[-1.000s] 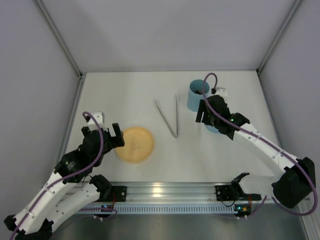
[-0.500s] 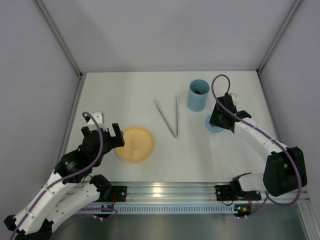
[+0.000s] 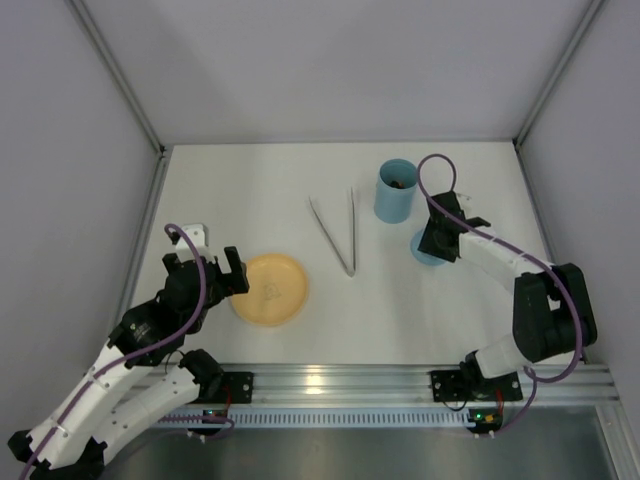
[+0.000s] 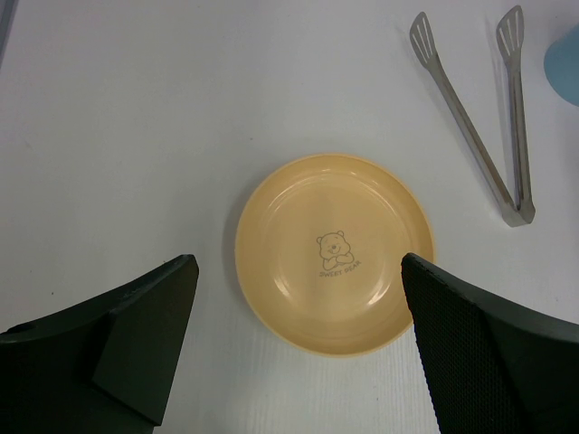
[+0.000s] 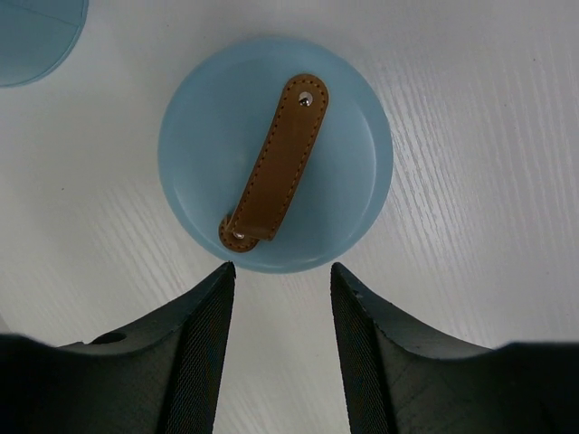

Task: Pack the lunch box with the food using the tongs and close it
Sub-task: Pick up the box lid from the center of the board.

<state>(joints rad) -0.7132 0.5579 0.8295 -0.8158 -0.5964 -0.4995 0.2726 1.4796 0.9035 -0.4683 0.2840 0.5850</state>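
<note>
Closing step. My right jaws hang part-spread, empty, over the lid (image 5: pixel 199 136); next: pinch its strap (image 5: pixel 276 158), lift onto box (image 3: pixel 394 200). Left jaws wide, empty.

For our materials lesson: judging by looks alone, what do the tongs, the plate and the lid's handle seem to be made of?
Tongs: probably brushed metal, silver-grey with a dull sheen.
Plate: likely plastic, smooth glossy yellow-orange with a printed bear.
Lid handle: leather or an imitation, a brown strap with stitched edges and rivets.
</note>
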